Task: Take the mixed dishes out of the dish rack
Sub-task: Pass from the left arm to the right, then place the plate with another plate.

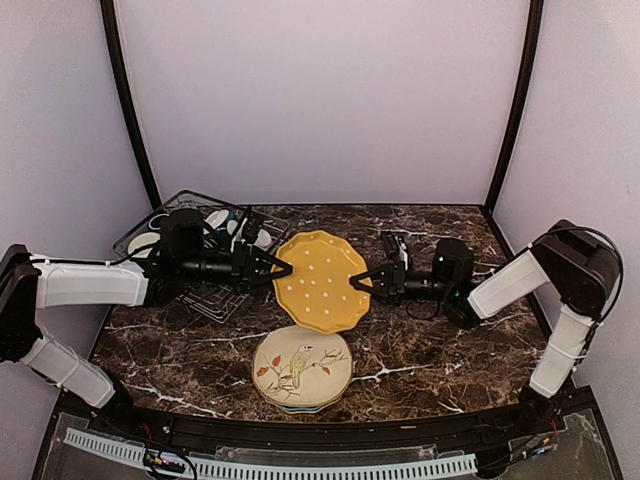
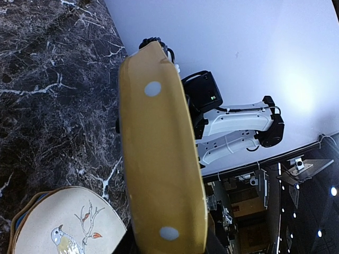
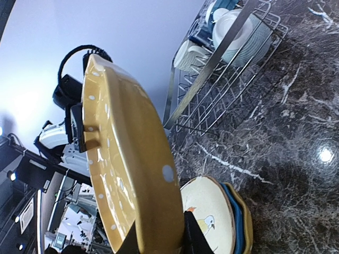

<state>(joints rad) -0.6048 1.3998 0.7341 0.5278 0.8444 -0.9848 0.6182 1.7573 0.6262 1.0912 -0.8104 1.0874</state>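
Dark marble desk (image 1: pixel 450 350): yellow plate (image 1: pixel 320 280) is held above it, tilted, with left fingers (image 1: pixel 274 266) and right fingers (image 1: pixel 367 280) clamped on opposite rims. Dish rack (image 1: pixel 215 300) stands rear-left, holding other dishes. Cream plate (image 1: pixel 300 365) lies near front.

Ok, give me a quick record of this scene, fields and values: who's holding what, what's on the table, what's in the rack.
held item: yellow plate, tilted, lifted off the table
left gripper: shut on the plate's left rim
right gripper: shut on the plate's right rim
unloaded stack: cream bird plate on top of a blue plate, near the front of the marble table
dish rack: far left, holds a white bowl and other crockery
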